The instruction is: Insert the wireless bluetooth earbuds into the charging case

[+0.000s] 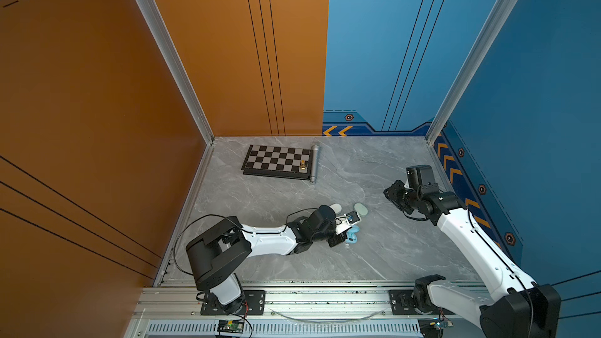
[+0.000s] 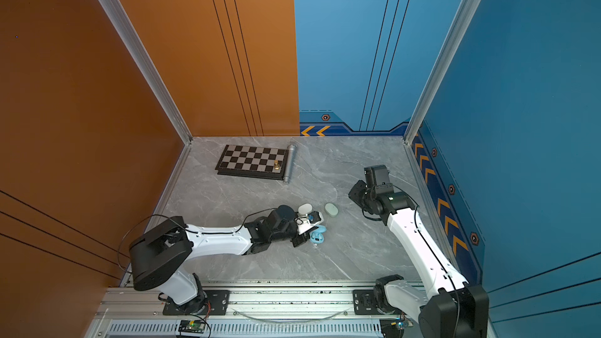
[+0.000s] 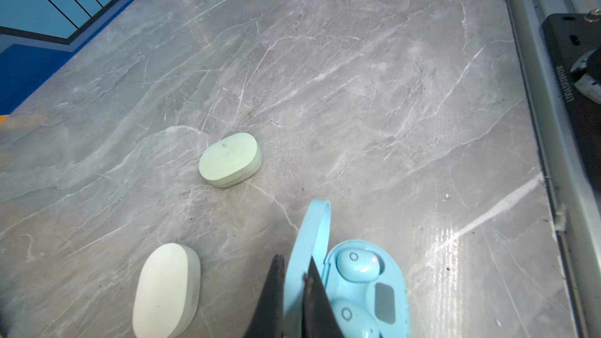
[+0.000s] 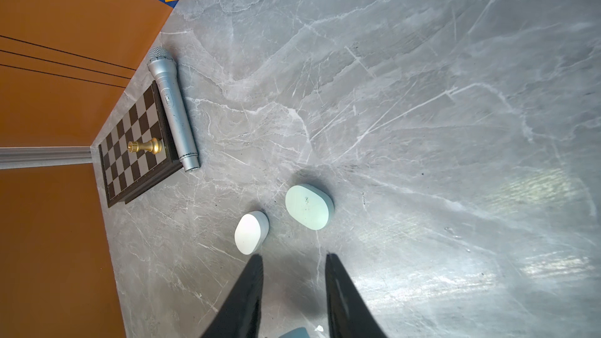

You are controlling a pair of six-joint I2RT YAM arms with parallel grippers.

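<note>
Even, bright light throws glare patches on the marble tabletop (image 4: 540, 186).

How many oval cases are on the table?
3. The white case sits farthest left, the pale green case right of it, and the open blue case nearer the front. None looks hidden.

Gold chess piece (image 1: 303, 164) stands on chessboard (image 1: 273, 160), microphone (image 1: 313, 164) alongside.

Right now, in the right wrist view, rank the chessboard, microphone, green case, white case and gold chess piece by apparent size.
Largest to smallest:
1. chessboard
2. microphone
3. green case
4. white case
5. gold chess piece
The two cases look close; camera nearness may explain the gap.
</note>
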